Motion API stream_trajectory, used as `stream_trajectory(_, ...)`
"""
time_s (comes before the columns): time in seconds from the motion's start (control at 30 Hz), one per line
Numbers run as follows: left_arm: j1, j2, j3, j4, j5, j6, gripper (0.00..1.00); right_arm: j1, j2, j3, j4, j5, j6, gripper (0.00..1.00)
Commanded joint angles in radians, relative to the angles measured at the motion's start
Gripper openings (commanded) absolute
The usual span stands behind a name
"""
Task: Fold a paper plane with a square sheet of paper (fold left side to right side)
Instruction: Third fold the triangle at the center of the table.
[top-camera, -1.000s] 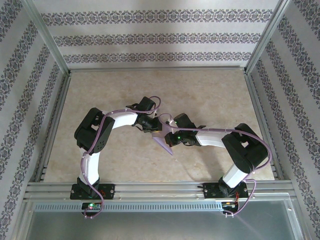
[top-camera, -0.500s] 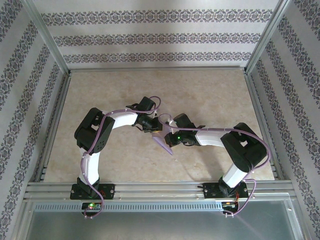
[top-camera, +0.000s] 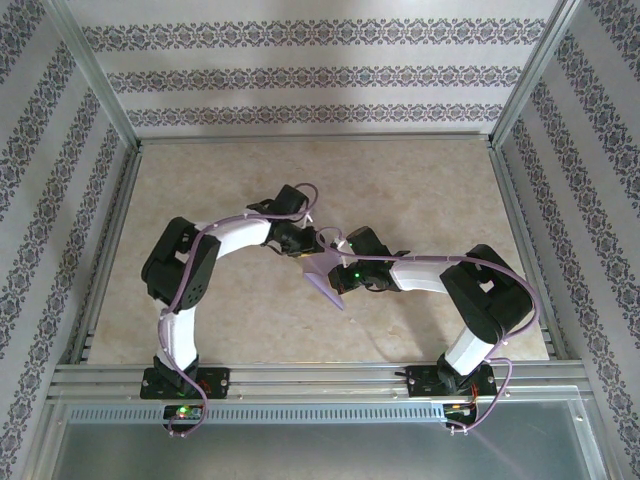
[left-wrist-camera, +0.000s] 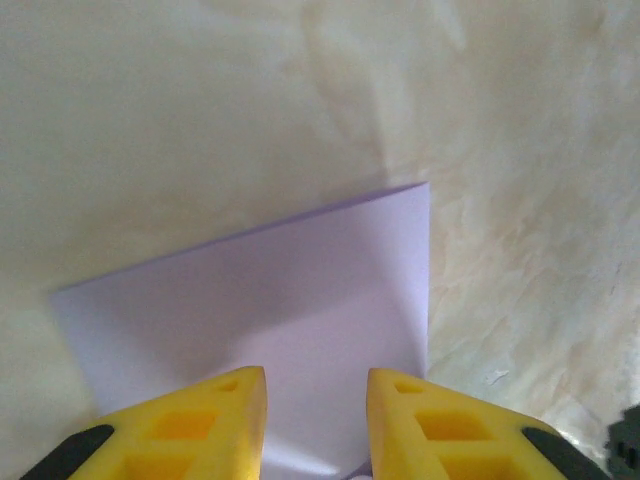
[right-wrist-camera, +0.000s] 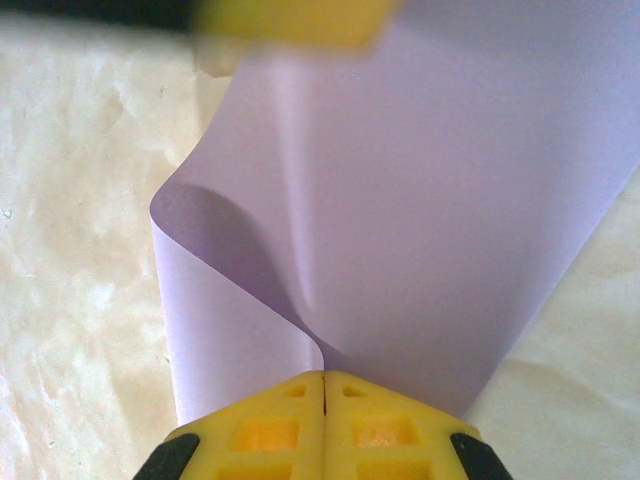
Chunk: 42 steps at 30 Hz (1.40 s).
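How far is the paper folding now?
Done: the sheet of paper is curled over itself, but no sharp crease shows. In hand: the right gripper is shut on it; the left gripper is open over it. Left: creasing, then every plane fold.

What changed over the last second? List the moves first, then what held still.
The left gripper opened its jaws, apparently letting go of the lavender sheet of paper, and the left arm drew slightly to the left, away from the right one. The right gripper stayed shut on the sheet's curled edge with its arm unmoved, and the sheet kept its place on the table.
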Motion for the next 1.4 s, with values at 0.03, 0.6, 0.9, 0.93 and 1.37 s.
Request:
stream_trajectory(0.03,0.078,-0.163,-0.083,0.005,-0.032,0.001,0.32,0.011,0.031,-0.025,-0.044,0.009,-0.019,0.00)
stream_trajectory(0.6,-0.021,-0.417,-0.460,0.307,0.082,-0.221,0.09,0.011,0.037,-0.013,-0.056,0.007,-0.025,0.00)
stream_trajectory(0.9,-0.107,-0.246,-0.364,0.356,0.089,-0.238,0.09,0.010,0.039,-0.012,-0.061,0.010,-0.025,0.00)
stream_trajectory(0.93,-0.110,-0.227,-0.356,0.368,0.092,-0.242,0.08,0.013,0.039,-0.012,-0.062,0.009,-0.026,0.00)
stream_trajectory(1.37,-0.120,-0.150,-0.358,0.371,0.077,-0.238,0.08,0.013,0.039,-0.010,-0.073,0.016,-0.031,0.00)
